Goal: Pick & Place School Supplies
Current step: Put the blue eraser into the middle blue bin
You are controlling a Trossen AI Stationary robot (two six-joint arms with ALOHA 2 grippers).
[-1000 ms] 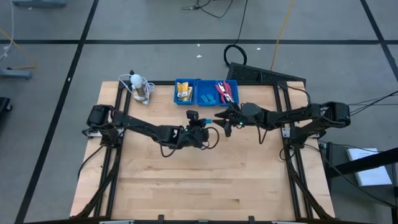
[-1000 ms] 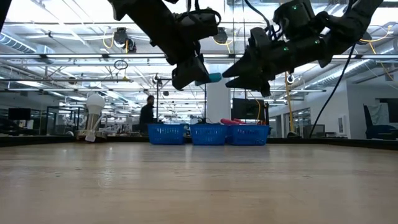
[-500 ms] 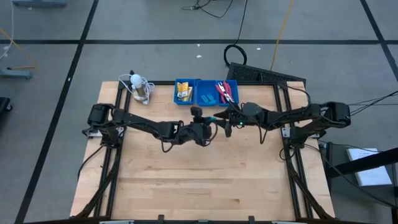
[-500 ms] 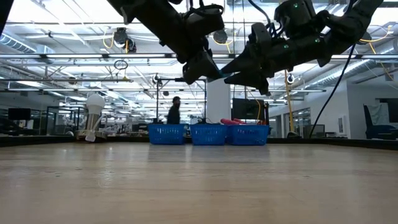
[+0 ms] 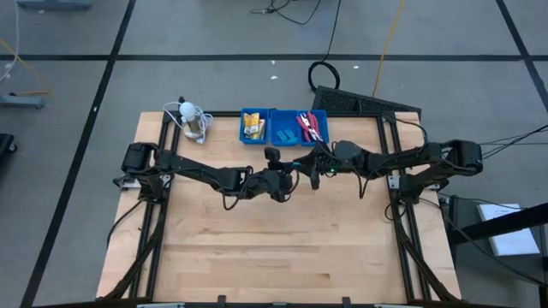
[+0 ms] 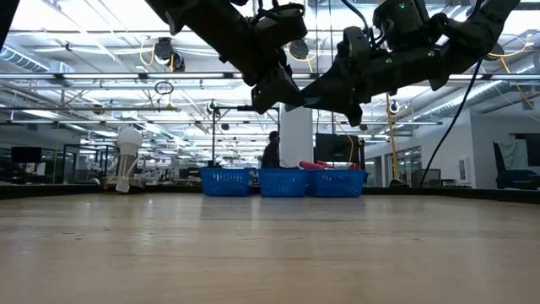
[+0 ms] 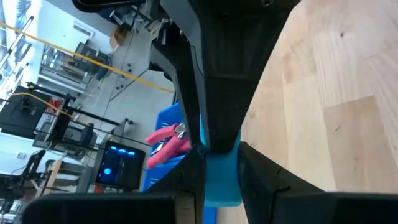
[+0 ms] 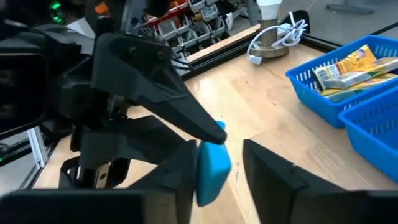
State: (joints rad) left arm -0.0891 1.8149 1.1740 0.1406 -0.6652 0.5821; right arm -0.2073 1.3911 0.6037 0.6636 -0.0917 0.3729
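Above the wooden surface (image 5: 257, 248), the left pincer (image 5: 291, 174) stays clenched on a small light-blue rubbery block (image 8: 211, 168). The right pincer (image 5: 306, 167) has barely moved from a second ago, and its fingers (image 8: 273, 180) now flank the block while narrowing, apparently not yet gripping. This looks like a mid-air handover, before the piece goes to the blue three-compartment plastic tray (image 5: 282, 137) nearby.

2 black jointed arms (image 5: 201, 174), loose black cables, green LED.
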